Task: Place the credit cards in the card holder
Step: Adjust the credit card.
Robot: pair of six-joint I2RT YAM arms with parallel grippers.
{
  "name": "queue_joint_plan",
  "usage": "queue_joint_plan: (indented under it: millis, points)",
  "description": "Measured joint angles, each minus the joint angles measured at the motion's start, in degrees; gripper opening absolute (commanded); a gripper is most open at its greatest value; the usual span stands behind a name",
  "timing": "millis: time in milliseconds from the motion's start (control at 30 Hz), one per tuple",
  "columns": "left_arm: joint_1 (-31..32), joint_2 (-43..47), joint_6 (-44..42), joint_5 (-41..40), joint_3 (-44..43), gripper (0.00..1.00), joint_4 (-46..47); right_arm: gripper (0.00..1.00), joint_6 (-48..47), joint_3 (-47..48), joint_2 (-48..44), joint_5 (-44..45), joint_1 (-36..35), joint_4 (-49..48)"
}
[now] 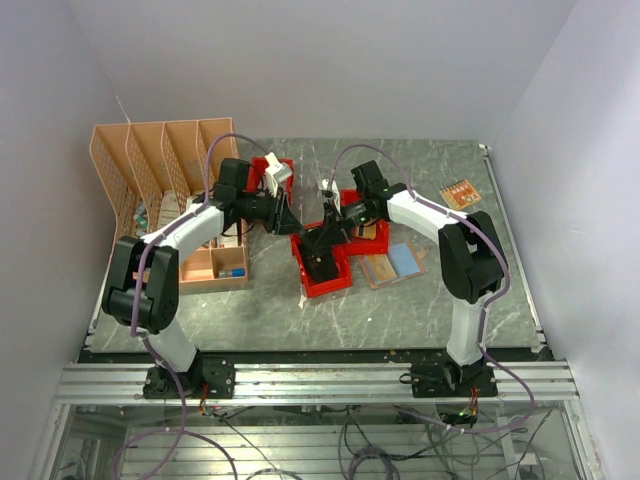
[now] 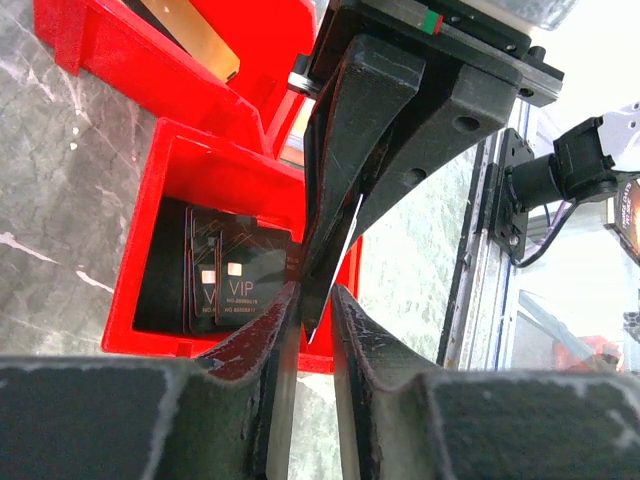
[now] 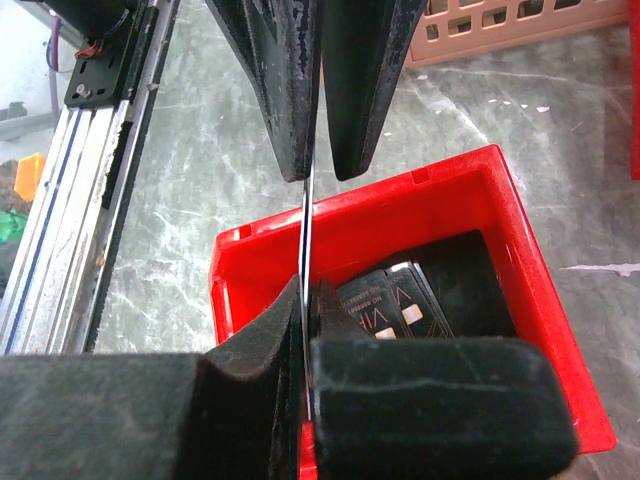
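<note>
My right gripper [image 1: 326, 230] [image 3: 312, 295] is shut on a thin card [image 3: 306, 230] seen edge-on [image 2: 340, 250], held upright over a red bin [image 1: 300, 272] [image 3: 400, 205]. My left gripper [image 1: 289, 217] [image 2: 315, 300] faces it. Its fingers stand narrowly open around the card's far corner, with a gap still showing. The left fingers [image 3: 285, 90] show at the top of the right wrist view. The tan card holder [image 1: 378, 270] lies unfolded right of the bin, with a light blue card [image 1: 403, 260] on it. A tan card [image 1: 462, 193] lies at the far right.
Black VIP cards [image 2: 235, 280] [image 3: 400, 300] lie in the bin below. Two more red bins [image 1: 272, 168] [image 1: 365, 228] stand behind; one [image 2: 150, 70] holds a gold card [image 2: 195, 35]. The peach organizer [image 1: 150, 170] fills the back left.
</note>
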State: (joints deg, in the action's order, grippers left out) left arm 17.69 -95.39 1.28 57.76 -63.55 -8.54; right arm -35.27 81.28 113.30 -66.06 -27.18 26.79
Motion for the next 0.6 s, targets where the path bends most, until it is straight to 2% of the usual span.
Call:
queue_joint_plan:
  millis: [33,67,100,267,400,600]
  points:
    - [0.07,-0.26,0.0,0.17,-0.22,0.21,-0.2,0.0,-0.02,0.02,0.0,0.0,0.0,0.11]
    - [0.13,-0.5,-0.02,0.35,-0.46,0.11,-0.35,0.0,-0.02,0.04,0.0,0.0,0.0,0.15]
    - [0.15,-0.66,-0.04,0.57,-0.66,0.08,-0.42,0.0,-0.04,0.04,0.0,0.02,0.0,0.15]
    - [0.31,-1.29,-0.85,1.92,-1.4,0.07,-1.22,0.0,-0.09,0.07,0.02,0.02,0.07,0.55]
    - [0.37,-1.4,-1.11,1.88,-1.44,0.07,-1.4,0.14,0.0,0.07,0.11,0.2,0.07,0.57]
    - [0.85,-3.52,-4.83,0.15,-4.04,0.07,-4.85,0.2,0.68,0.04,1.01,2.56,0.0,0.0]
